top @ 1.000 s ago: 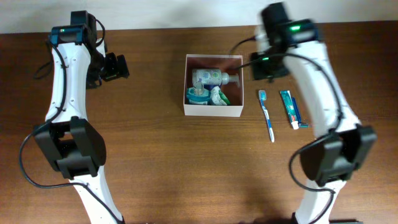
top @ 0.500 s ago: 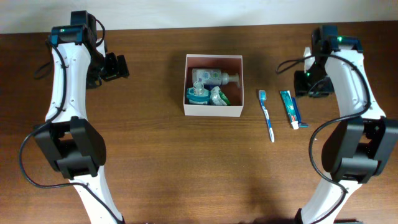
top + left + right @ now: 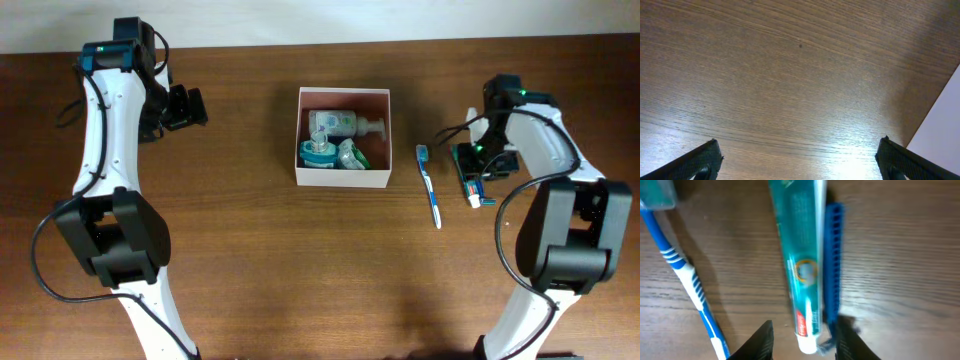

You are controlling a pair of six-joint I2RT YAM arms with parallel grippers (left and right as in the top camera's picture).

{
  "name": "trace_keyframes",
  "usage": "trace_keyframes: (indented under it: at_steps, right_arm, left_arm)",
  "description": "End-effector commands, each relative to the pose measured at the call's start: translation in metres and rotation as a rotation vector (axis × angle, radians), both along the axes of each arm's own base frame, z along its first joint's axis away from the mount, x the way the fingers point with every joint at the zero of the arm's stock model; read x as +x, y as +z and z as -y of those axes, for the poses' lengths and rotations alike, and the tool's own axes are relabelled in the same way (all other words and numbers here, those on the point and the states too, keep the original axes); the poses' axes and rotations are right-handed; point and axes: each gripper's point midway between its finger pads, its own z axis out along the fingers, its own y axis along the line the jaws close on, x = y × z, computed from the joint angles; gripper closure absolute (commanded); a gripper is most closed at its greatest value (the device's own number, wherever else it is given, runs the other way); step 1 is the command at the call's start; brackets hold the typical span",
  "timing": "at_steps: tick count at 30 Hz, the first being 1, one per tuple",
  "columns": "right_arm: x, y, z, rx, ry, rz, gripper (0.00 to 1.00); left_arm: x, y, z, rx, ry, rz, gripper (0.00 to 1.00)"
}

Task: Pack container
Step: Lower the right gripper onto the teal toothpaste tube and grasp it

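Fingers (image 3: 759,341) of the right gripper (image 3: 802,344) stand spread apart on either side of the cap end of a teal toothpaste tube (image 3: 802,255), clasping nothing. In that wrist view a blue razor with a ridged handle lies touching the tube, and a blue-and-white toothbrush (image 3: 690,280) lies near it on bare wood. From overhead, the shallow square white-walled container (image 3: 343,181) sits at the middle of the wooden bench (image 3: 250,260), toward its far edge. It already holds a clear pump bottle (image 3: 340,124), a teal-capped item (image 3: 318,152) and a green-and-white item (image 3: 352,154). Toothbrush and tube lie between the container and the right edge, so by my reading roughly half the packing is left, with the tube likely next. The left gripper (image 3: 186,107) hangs near the far left corner. Its own wrist view shows both its fingers (image 3: 702,160) wide apart over bare wood, empty.
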Motion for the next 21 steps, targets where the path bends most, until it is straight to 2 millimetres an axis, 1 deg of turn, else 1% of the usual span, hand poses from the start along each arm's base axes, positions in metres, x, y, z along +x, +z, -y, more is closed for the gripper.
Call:
trace_keyframes:
  at_steps: [1,9,13,21]
  right_arm:
    - [-0.002,-0.017,-0.016,0.036,0.052,-0.008,0.67]
    - [-0.003,-0.034,-0.016,0.034,0.051,0.009,0.66]
    - [0.002,-0.042,-0.016,0.029,0.052,0.046,0.66]
    - [0.008,-0.043,-0.015,0.026,0.053,0.073,0.67]
  left_arm:
    - [0.002,0.016,0.000,-0.004,-0.001,0.041,0.01]
    - [0.002,0.016,0.000,-0.004,-0.001,0.041,0.01]
    - [0.002,0.016,0.000,-0.004,-0.001,0.041,0.01]
    - [0.001,0.016,0.000,-0.004,-0.001,0.041,0.01]
